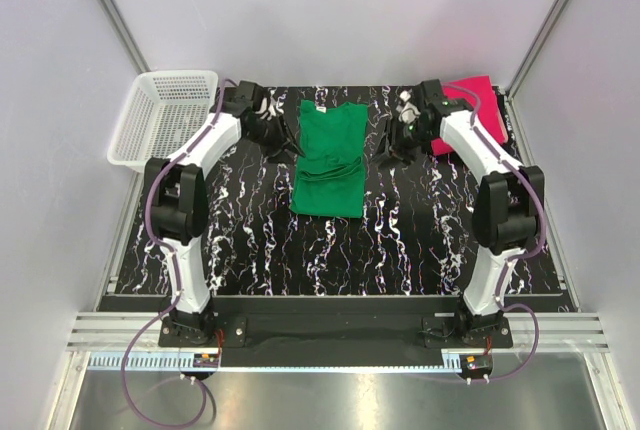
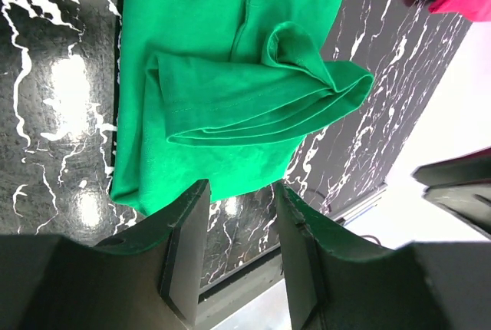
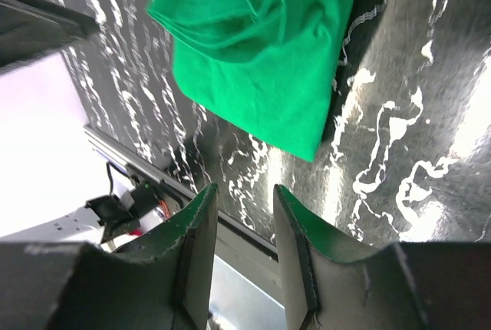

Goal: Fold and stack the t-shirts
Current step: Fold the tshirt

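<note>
Top external: green t-shirt [image 1: 330, 160] lies part-folded mid-tabletop [image 1: 250, 240], pink t-shirt [image 1: 478, 90] folded at the far right corner.
Left claw [image 1: 288, 148] and right claw [image 1: 386, 153] flank the green one, their tips hard to make out. Left wrist: jaws apart, empty, just short of the doubled-over cloth. For a clean fold, each claw should probably pinch a matching edge, all layers, and lift evenly. Right wrist: jaws apart, empty; the cloth is rumpled, its layers unclear, the collar end cut off.
</note>
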Tool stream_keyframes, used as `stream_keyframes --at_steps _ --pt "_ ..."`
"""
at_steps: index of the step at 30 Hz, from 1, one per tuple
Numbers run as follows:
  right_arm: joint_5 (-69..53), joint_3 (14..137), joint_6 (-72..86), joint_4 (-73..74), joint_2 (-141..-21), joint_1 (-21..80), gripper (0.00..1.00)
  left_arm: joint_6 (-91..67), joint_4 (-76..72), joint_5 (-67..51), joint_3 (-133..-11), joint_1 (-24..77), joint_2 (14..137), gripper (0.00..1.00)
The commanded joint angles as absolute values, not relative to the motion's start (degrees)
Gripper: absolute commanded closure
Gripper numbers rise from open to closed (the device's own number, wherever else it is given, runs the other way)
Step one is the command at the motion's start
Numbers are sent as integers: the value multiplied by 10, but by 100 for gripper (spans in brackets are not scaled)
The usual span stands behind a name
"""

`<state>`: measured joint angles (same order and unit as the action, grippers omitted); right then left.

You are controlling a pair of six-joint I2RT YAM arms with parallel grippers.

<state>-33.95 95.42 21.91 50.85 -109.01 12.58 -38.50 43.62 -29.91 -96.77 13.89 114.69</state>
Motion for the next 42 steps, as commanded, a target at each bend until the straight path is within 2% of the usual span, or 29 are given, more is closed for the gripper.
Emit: stream_keyframes --at_steps 1,5,14,19,28,42 --pt "-357 920 227 480 -1067 144 59 -369 422 -316 -947 145 1117 56" --pt "-359 914 232 468 -1091 160 59 -362 419 -318 -912 154 1109 56" --pt "-366 1007 239 461 -1193 207 60 -349 408 -299 -839 158 1069 57" --pt "-368 1014 240 454 -1219 214 61 -346 403 -301 -821 158 1057 57" --pt "-366 999 236 442 -1227 219 61 -348 392 -326 -842 162 1089 57" --pt "-334 1055 226 439 -1295 219 62 -338 389 -350 -875 198 1149 58"
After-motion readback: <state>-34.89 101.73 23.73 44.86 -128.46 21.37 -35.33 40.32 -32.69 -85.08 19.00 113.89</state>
